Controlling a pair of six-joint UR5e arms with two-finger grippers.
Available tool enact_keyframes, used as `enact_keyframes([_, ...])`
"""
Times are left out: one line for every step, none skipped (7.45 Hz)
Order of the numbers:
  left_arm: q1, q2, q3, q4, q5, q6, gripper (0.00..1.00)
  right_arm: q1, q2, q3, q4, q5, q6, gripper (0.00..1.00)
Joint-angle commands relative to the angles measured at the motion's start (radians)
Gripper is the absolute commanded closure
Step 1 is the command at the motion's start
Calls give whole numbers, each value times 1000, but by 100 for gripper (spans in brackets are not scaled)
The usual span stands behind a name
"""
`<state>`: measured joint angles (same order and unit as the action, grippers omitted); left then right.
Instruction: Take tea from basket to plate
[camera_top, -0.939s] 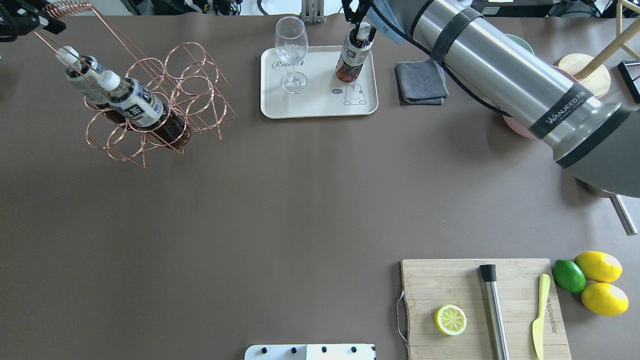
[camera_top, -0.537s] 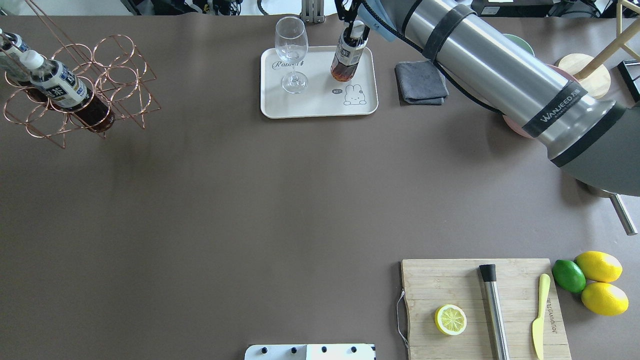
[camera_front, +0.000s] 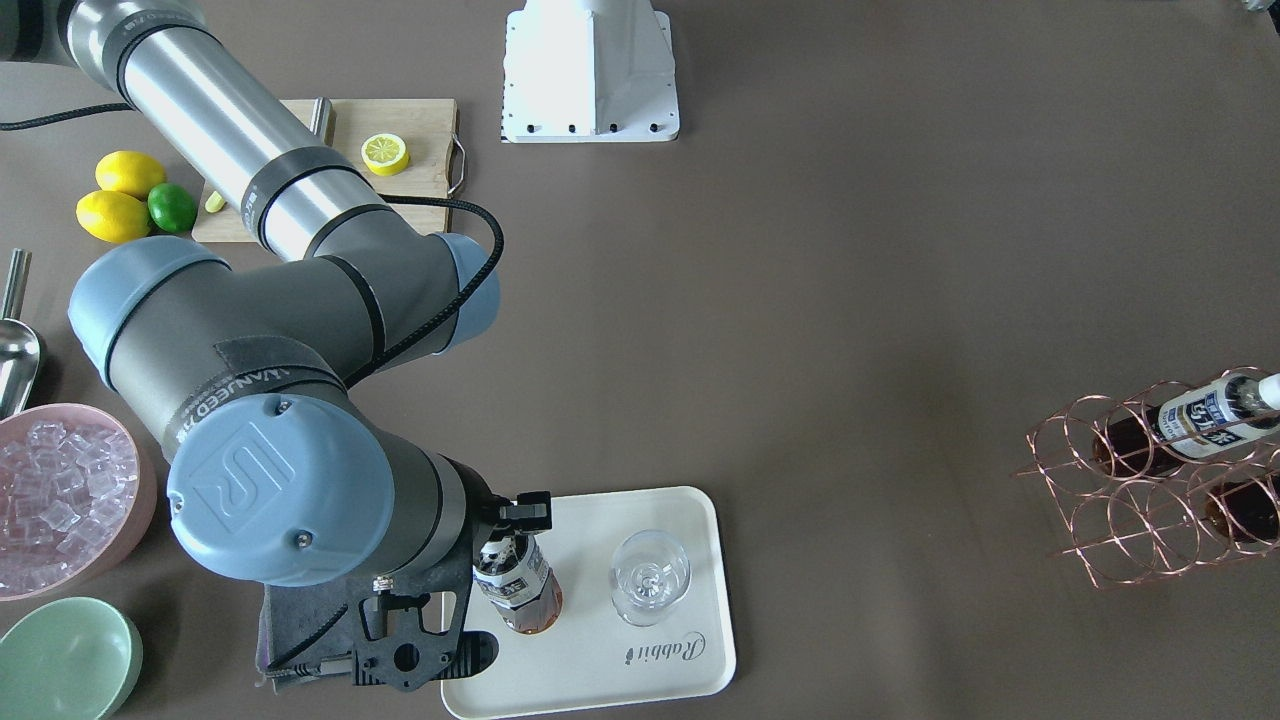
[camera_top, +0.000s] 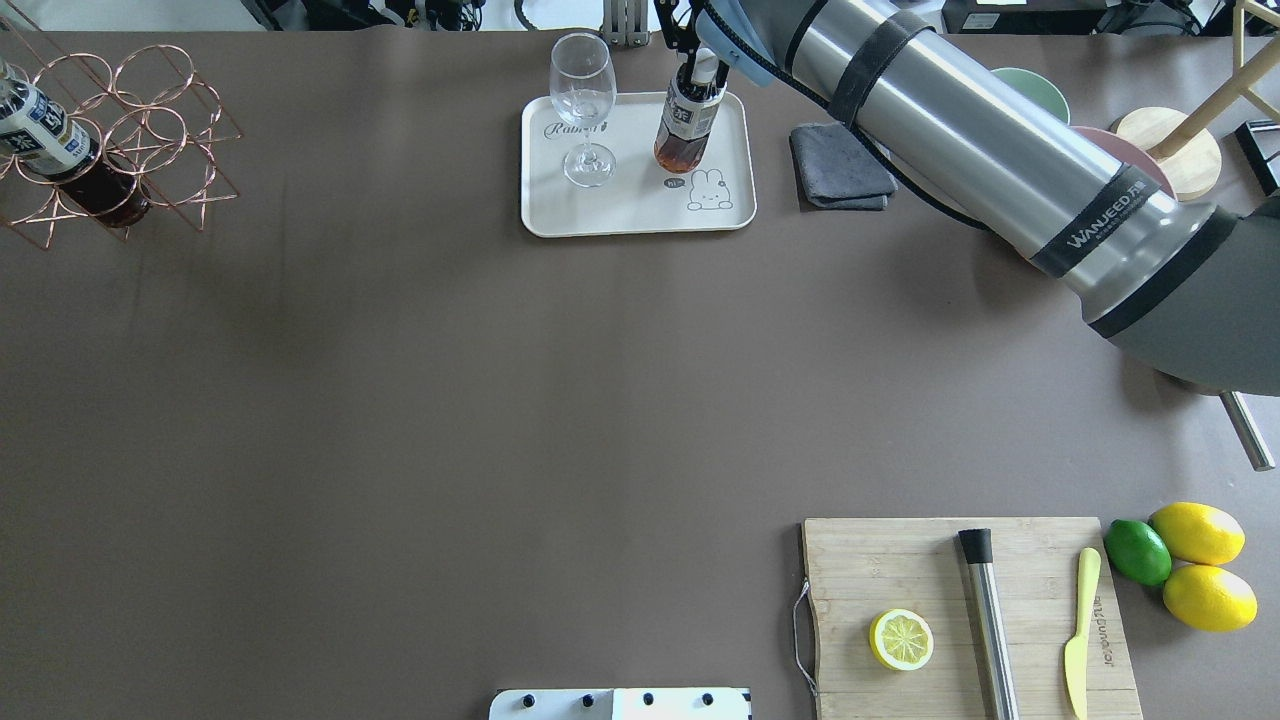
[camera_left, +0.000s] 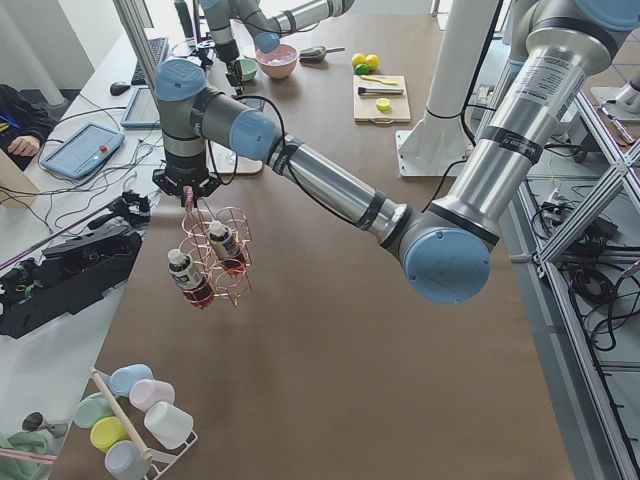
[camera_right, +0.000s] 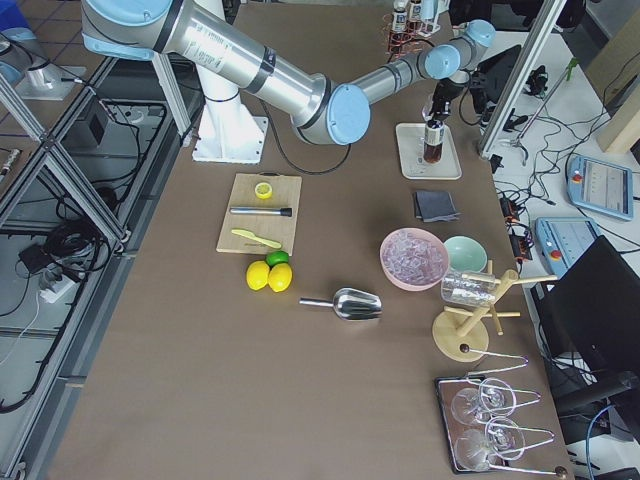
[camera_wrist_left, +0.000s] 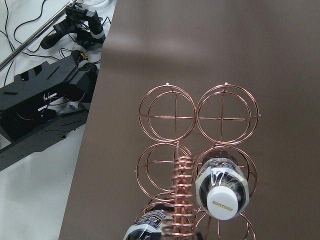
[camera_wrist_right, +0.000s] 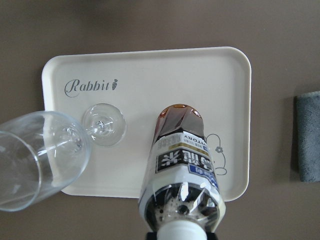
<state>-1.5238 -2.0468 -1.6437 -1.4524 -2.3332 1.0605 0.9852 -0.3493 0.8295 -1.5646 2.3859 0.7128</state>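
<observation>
While the right jaws pinch the tea (camera_top: 683, 130) by its neck, just under the white cap, the bottle stands over the right half of the plate (camera_top: 640, 215), with its dark base close to the small rabbit drawing. Whether the base already rests on the cream surface or hangs a little above it, no view settles. A wine glass (camera_top: 583, 100) stands on the left half of the plate, near the bottle but apart from it, and a grey cloth (camera_top: 840, 165) lies on the bench just to the right.

At the far left the copper wire basket (camera_top: 120, 120) hangs off the bench from the left arm, with two more bottles in its rings. Its coiled handle runs up toward the left jaws, which are closed on it.

By my reading this is the placing step, close to its end: the tea is out of the basket and over its goal. The next move calls for lowering until the base sits flat, then spreading the jaws and rising straight up off the cap. Any sideways drift to the left could knock the glass.
</observation>
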Motion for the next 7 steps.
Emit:
enact_keyframes([0, -74, 120, -35, 18, 125, 100, -8, 1, 2, -9, -1, -1, 75])
enact_keyframes([14, -76, 167, -118, 18, 128, 100, -10, 1, 6, -11, -1, -1, 62])
enact_keyframes([31, -82, 251, -244, 18, 130, 100, -10, 1, 7, -11, -2, -1, 50])
enact_keyframes([48, -104, 290, -290, 18, 128, 100, -10, 0, 5, -11, -2, -4, 40])
enact_keyframes([62, -114, 295, -290, 20, 128, 100, -13, -2, 3, -12, -2, -42, 34])
enact_keyframes([73, -119, 303, -290, 20, 124, 100, -11, -2, 3, -12, -2, -52, 32])
enact_keyframes([76, -136, 323, -290, 20, 121, 100, -5, -2, 6, -12, -1, -52, 28])
